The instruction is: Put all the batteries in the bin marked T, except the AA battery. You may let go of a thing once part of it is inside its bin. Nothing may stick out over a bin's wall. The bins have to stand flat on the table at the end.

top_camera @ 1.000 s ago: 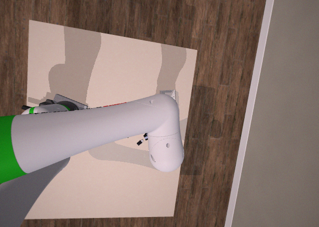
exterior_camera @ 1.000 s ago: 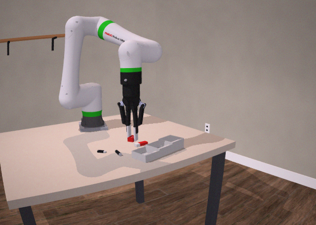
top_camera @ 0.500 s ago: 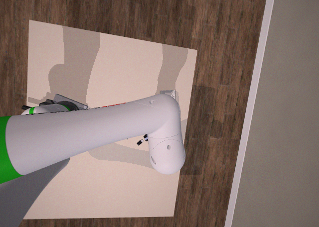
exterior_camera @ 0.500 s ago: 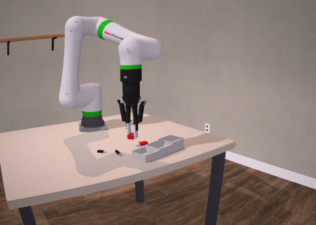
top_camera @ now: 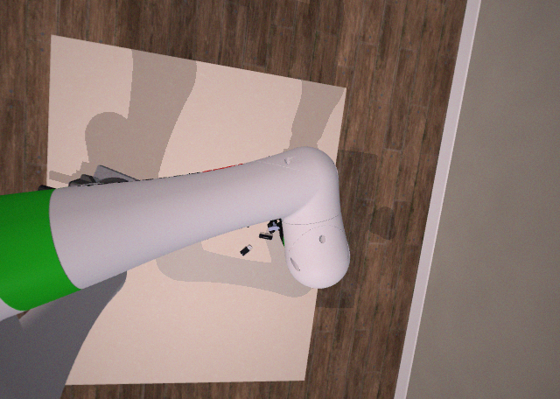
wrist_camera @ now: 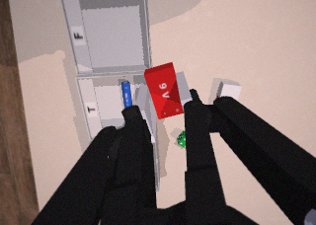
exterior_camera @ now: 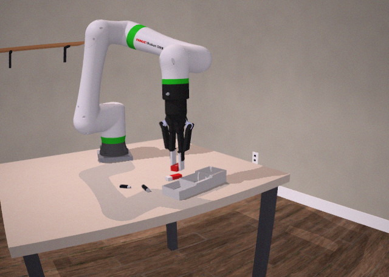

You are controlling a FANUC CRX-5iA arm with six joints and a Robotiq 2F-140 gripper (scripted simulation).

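My gripper (exterior_camera: 177, 165) (wrist_camera: 165, 90) is shut on a red 9V battery (exterior_camera: 174, 167) (wrist_camera: 164, 90) and holds it a little above the table, just beside the grey bin (exterior_camera: 188, 189) (wrist_camera: 69, 18). In the wrist view the battery hangs by the wall of the compartment marked T (wrist_camera: 106, 109), where a blue battery (wrist_camera: 126, 93) lies. The compartment marked F (wrist_camera: 111, 37) is empty. A red and white eraser lies on the table by the bin. Two small black batteries (exterior_camera: 124, 186) (exterior_camera: 146, 188) (top_camera: 245, 250) (top_camera: 265, 235) lie further left.
The bin stands flat near the table's right edge (exterior_camera: 276, 181). A small green thing (wrist_camera: 182, 138) lies on the table under my fingers; I cannot tell what it is. In the overhead view my arm (top_camera: 180, 218) hides the bin and the gripper.
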